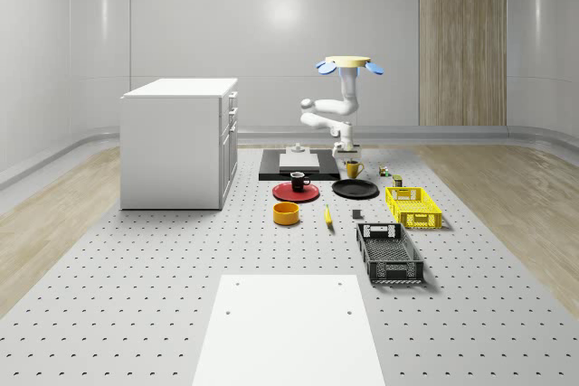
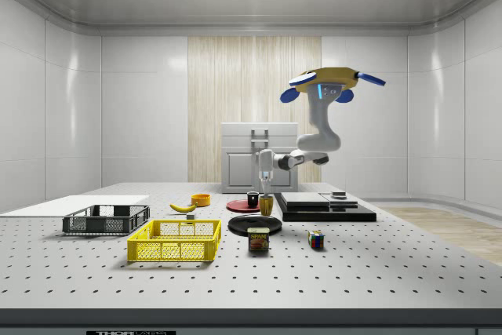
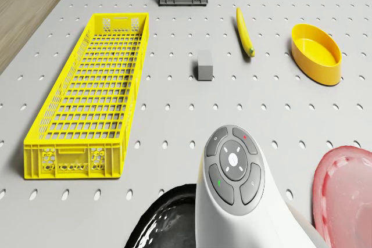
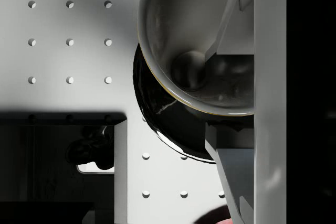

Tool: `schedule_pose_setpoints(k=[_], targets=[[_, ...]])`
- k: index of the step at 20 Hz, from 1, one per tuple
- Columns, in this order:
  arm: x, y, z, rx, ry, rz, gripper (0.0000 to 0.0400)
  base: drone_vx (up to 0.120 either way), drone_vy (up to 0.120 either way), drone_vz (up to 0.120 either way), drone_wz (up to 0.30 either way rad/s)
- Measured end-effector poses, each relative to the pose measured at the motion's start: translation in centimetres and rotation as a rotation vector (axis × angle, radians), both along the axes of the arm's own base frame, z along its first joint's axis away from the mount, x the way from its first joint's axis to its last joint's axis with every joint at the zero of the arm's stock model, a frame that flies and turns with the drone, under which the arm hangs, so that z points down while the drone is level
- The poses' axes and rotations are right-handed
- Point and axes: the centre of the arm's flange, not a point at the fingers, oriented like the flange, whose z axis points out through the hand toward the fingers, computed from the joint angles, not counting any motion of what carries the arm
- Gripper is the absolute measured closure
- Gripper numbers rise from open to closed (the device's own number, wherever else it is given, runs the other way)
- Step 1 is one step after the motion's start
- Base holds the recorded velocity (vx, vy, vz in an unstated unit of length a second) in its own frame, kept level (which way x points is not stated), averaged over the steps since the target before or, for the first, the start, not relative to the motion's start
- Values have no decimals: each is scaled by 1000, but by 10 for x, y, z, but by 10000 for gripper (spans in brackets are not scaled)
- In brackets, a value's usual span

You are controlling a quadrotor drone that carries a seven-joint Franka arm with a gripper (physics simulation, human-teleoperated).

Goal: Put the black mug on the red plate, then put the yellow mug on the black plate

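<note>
The black mug stands upright on the red plate; in the side view the black mug is on the red plate too. My gripper is open around the rim of the yellow mug, which stands upright at the far edge of the black plate. In the side view the yellow mug stands under the gripper, just behind the black plate. The wrist view looks into the mug with the black plate partly beneath. The drone hovers above.
A black slab lies behind the plates, a white cabinet at the whole-scene view's left. Near the plates are an orange bowl, banana, yellow crate, dark crate, tin can and puzzle cube.
</note>
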Motion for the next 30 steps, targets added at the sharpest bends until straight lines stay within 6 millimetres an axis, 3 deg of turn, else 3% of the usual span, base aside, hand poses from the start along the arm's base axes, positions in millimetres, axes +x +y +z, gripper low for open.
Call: schedule_pose_setpoints(k=[7, 10, 26, 27, 28, 30], targets=[[0, 0, 0, 0, 0, 0, 290, 120, 0, 0, 0], [0, 0, 2, 0, 0, 0, 290, 0, 0, 0, 0], [0, 0, 52, 0, 0, 0, 290, 0, 0, 0, 0], [0, 0, 54, 0, 0, 0, 267, 0, 0, 0, 0], [0, 0, 56, 0, 0, 0, 208, 0, 0, 0, 0], [0, 0, 56, 0, 0, 0, 126, 0, 0, 0, 0]])
